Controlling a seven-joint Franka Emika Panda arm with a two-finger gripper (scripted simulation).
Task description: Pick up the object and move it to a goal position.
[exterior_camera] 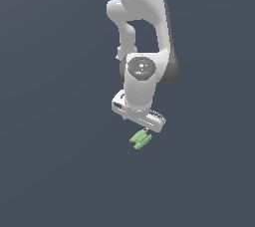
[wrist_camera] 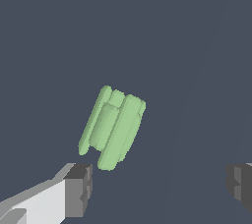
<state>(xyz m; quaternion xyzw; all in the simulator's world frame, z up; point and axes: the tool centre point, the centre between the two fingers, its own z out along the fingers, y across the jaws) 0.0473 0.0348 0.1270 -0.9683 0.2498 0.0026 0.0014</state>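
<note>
gripper over the green piece, grasp not made yet

the object (wrist_camera: 112, 127) lies loose on the dark floor (exterior_camera: 55, 171), a small ridged green piece, and in the wrist view it sits ahead of the fingers (wrist_camera: 78, 188), not between them. that reads as a line-up: the gripper (exterior_camera: 144, 132) hangs just above it with the jaws spread wide, nothing pinched. in the exterior view the arm (exterior_camera: 142, 32) comes straight down from the top, wrist bent so the hand points at the floor, the piece peeking out just below the hand. no goal marker shows. my call: a small shift, then a descent, comes first.
</note>
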